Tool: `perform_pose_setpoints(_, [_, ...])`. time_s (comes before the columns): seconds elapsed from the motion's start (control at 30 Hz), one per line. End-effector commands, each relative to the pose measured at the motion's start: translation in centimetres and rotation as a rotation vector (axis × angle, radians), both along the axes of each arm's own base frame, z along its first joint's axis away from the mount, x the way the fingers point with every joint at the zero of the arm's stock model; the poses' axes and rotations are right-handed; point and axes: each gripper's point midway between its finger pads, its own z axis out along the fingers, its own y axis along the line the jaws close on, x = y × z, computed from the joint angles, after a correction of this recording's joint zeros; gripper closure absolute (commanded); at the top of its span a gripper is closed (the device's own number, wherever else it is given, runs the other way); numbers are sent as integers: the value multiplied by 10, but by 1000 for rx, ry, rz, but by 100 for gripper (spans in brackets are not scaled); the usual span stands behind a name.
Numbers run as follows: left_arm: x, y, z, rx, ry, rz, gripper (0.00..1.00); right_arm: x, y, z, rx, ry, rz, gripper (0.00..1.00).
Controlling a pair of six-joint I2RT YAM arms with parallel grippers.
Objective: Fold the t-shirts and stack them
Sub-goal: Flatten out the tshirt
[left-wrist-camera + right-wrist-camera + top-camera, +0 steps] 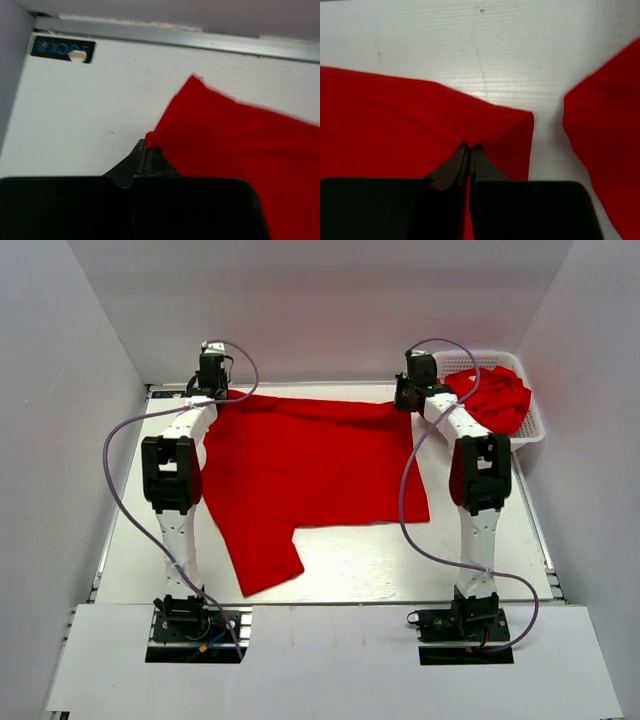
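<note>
A red t-shirt (310,465) lies spread on the white table, one sleeve pointing toward the near edge. My left gripper (208,392) is shut on its far left corner; the left wrist view shows the cloth (235,145) pinched at the fingertips (145,150). My right gripper (408,398) is shut on the far right corner; in the right wrist view the fingers (469,152) clamp a fold of red fabric (410,120). More crumpled red shirts (495,395) sit in the basket.
A white lattice basket (532,430) stands at the far right corner, right beside my right arm. White walls enclose the table on three sides. A metal rail (175,37) runs along the far edge.
</note>
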Motion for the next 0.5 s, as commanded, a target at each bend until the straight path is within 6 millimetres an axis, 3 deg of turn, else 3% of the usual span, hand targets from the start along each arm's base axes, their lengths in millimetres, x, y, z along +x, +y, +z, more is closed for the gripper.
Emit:
perform_pose_setpoints(0.0, [24, -23, 38, -115, -118, -108, 100, 25, 2, 23, 7, -70, 47, 100])
perform_pose_setpoints(0.13, [33, -24, 29, -138, -116, -121, 100, 43, 6, 26, 3, -131, 57, 100])
perform_pose_setpoints(0.27, [35, -24, 32, -169, -128, -130, 100, 54, 6, 24, 3, -164, 44, 100])
perform_pose_setpoints(0.33, [29, -26, 26, -175, -101, -139, 100, 59, 3, 28, 1, -175, 28, 100])
perform_pose_setpoints(0.47, [9, -20, 37, -200, -87, -114, 100, 58, 1, 40, -4, -193, 22, 100])
